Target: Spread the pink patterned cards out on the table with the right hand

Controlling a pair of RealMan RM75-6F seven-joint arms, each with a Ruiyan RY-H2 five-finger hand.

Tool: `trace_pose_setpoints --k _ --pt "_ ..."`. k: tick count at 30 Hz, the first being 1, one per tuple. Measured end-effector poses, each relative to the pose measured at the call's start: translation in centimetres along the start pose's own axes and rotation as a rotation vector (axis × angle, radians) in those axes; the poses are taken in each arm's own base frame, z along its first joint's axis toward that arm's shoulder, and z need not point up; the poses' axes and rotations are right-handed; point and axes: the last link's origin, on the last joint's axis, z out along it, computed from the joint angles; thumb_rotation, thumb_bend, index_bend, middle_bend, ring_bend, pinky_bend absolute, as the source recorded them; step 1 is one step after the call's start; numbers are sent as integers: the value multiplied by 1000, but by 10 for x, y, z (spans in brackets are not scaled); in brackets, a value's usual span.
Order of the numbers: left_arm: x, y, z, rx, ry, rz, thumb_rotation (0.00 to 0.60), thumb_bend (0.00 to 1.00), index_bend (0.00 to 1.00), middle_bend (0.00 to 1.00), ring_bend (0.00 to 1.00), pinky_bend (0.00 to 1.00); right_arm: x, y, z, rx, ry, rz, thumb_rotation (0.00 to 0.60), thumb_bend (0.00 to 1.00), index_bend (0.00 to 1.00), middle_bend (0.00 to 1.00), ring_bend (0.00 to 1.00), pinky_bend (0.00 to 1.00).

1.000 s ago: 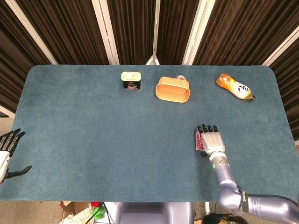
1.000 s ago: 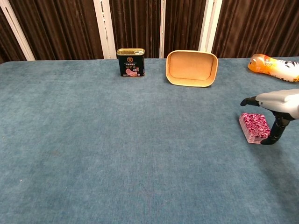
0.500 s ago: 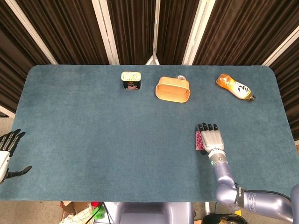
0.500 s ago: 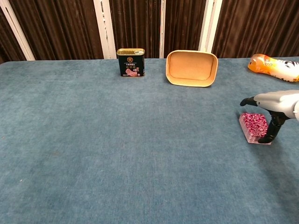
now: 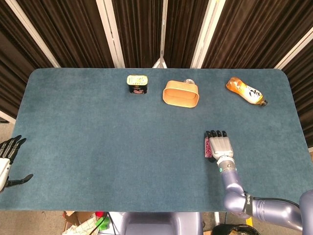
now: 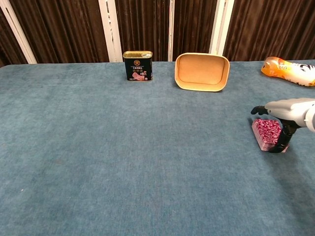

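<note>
Blue felt-covered table (image 5: 98,147) seen from the head and chest cameras. The right hand (image 5: 221,145) lies palm-down over the stack of pink patterned cards (image 6: 267,132), which sits on the cloth right of centre, toward the robot's edge of the table. In the head view only a narrow strip of the stack shows along the left edge of the hand; in the chest view the hand (image 6: 288,109) is flat above the stack, with the thumb reaching down at the stack's near right corner. The fingers are extended and side by side, pointing toward the far edge; whether they press on the top card cannot be told, and the cards appear squared up in one pile. The left hand (image 5: 10,149) hangs off the table's left edge, fingers apart and holding nothing. Along the far edge stand a dark tin can (image 6: 138,65), a tan oval container (image 6: 202,72) tipped on its side with its opening toward the robot, and an orange bottle (image 6: 288,70) lying down.
</note>
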Motion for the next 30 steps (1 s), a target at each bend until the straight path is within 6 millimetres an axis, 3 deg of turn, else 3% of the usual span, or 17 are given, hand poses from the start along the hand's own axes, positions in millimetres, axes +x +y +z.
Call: trace_pose_setpoints --k 7,13,30 --pt "0 0 1 1 1 -1 600 23 0 0 0 0 -1 1 2 -5 -4 2 600 248 221 255 183 0" --pt "0 0 1 1 2 -2 600 23 0 0 0 0 -4 1 3 -7 -8 2 600 248 374 411 340 0" --pt "0 1 1 3 -3 -4 600 23 0 0 0 0 11 8 -6 7 38 16 600 248 414 432 359 0"
